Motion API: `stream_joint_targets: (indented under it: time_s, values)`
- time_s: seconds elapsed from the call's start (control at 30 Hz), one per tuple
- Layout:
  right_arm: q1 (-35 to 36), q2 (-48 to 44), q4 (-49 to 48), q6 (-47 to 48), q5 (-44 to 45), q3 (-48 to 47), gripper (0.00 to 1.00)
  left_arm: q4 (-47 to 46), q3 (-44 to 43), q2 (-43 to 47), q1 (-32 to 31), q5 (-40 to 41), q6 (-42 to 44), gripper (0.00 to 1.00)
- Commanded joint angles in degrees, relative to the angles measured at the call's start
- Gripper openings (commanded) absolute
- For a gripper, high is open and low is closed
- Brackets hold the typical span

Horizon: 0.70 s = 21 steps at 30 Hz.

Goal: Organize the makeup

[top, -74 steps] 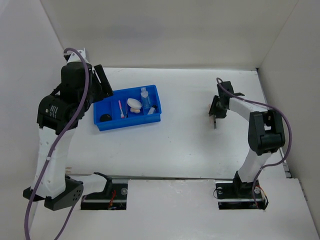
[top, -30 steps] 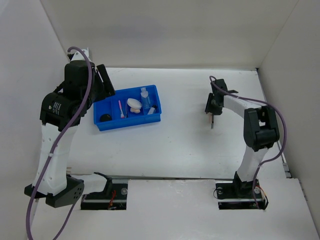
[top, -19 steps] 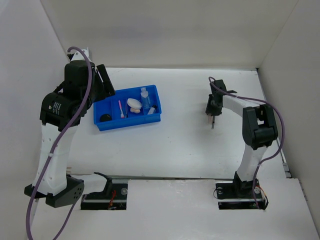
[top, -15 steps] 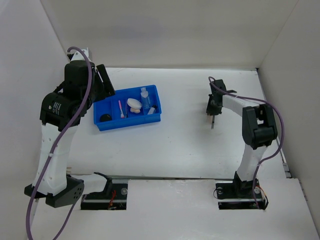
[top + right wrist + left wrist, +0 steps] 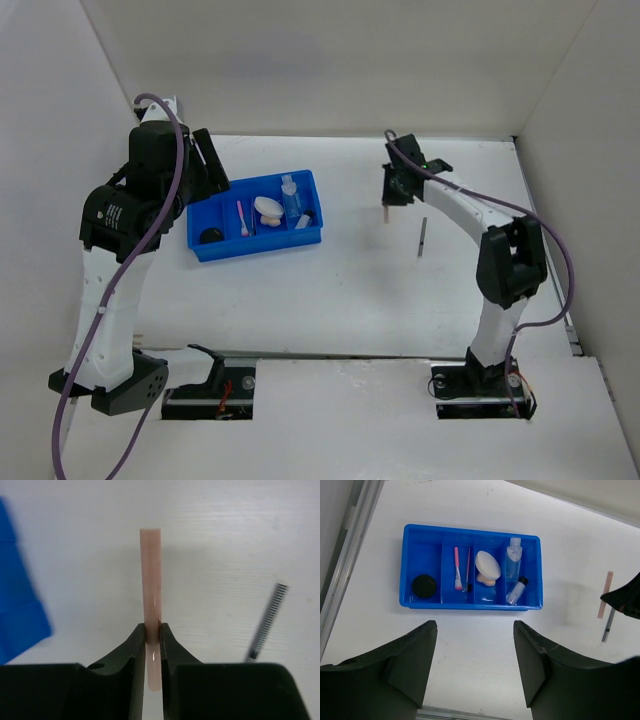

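Moved: your right gripper (image 5: 152, 628) left the dark pencil (image 5: 421, 237), going toward the blue tray (image 5: 470, 606) | grip: pinched tight on beige stick (image 5: 151, 575) | left gripper (image 5: 472, 665): apart, empty

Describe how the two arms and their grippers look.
Both arms have white links and black joint housings. A purple cable runs along the left arm, another along the right arm. The left arm's black housing bears white markings. The left gripper has broad black fingers; the right gripper's black fingers taper.
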<state>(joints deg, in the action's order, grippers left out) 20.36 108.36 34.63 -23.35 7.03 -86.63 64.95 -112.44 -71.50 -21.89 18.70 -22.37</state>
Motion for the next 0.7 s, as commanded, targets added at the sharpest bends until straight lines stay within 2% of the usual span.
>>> stream_joint_targets:
  time_s: [0.0, 0.1, 0.2, 0.27, 0.37, 0.5, 0.67]
  values:
    - [8.3, -4.3, 1.8, 0.1, -3.5, -11.2, 0.05, -0.4, -0.4, 0.9, 0.2, 1.4, 0.4, 0.59]
    - [14.4, -0.8, 2.4, -1.3, -9.5, -18.0, 0.05, -0.4, -0.4, 1.5, 0.2, 1.4, 0.4, 0.59]
    - [18.6, 5.8, 2.4, -2.0, -12.4, -28.7, 0.05, -0.4, -0.9, 2.0, 0.2, 1.4, 0.4, 0.59]
    - [23.0, 13.0, 5.5, -2.0, -9.9, -40.8, 0.05, -0.4, -1.5, 2.5, 0.2, 0.9, 0.4, 0.58]
    - [25.3, 19.7, 7.8, -2.0, -13.5, -53.7, 0.05, -0.4, -1.5, 3.0, 0.2, 0.4, 0.4, 0.58]
    - [26.7, 26.4, 3.5, -4.4, -17.7, -58.6, 0.07, 0.1, -1.5, 3.6, 0.2, 1.1, 0.4, 0.58]
    - [27.2, 30.2, -7.6, -8.8, -23.6, -58.0, 0.08, 1.2, -1.5, 3.6, 0.2, 1.1, 0.4, 0.58]
